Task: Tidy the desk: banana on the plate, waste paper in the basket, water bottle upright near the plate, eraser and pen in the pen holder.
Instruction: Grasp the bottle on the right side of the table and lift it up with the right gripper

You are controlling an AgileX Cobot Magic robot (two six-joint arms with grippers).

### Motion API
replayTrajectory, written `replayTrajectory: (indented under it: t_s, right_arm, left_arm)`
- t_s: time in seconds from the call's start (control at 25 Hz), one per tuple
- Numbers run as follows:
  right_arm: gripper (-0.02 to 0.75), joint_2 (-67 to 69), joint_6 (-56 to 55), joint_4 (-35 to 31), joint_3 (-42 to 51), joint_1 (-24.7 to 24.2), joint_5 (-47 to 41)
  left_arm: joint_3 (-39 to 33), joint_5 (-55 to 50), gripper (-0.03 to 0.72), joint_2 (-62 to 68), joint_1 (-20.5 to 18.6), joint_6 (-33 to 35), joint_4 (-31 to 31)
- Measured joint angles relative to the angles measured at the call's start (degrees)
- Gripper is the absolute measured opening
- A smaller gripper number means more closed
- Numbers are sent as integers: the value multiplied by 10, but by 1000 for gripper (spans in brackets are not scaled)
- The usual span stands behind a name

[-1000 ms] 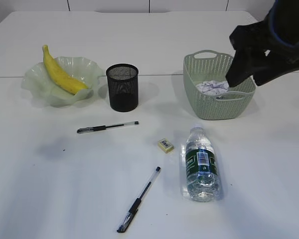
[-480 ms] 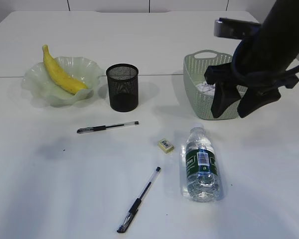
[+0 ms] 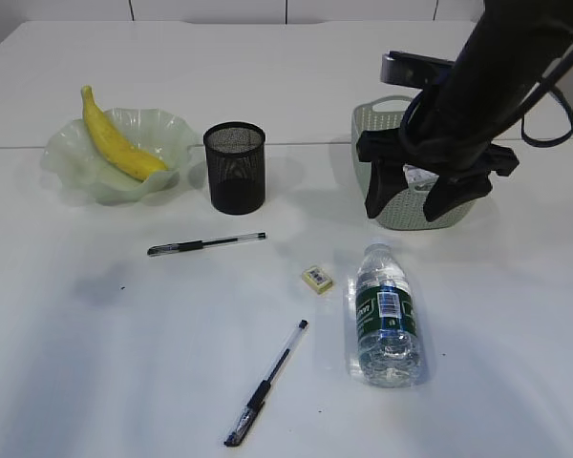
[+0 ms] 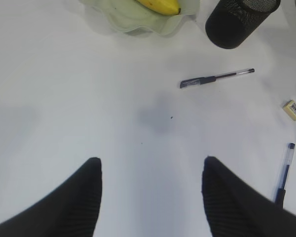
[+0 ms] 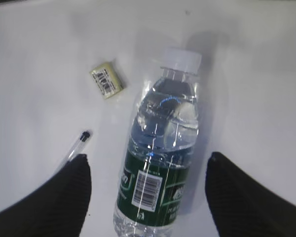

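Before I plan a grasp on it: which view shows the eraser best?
The right wrist view: the eraser fills more of the frame, its printed label clear, beside the lying water bottle. The exterior view shows it small; the left wrist view catches it at the right edge.

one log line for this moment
right gripper: open above lying bottle | left gripper: open, empty | banana: on plate
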State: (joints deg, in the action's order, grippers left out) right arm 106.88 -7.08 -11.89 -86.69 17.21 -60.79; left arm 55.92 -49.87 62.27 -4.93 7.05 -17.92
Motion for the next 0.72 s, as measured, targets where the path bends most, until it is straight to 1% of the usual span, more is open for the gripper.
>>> replayTrajectory:
  t_s: [0.72]
  right_arm:
    - [535,101,-47,10,-32,2,10]
  left_arm:
    - [0,0,454,0,0,0,-1]
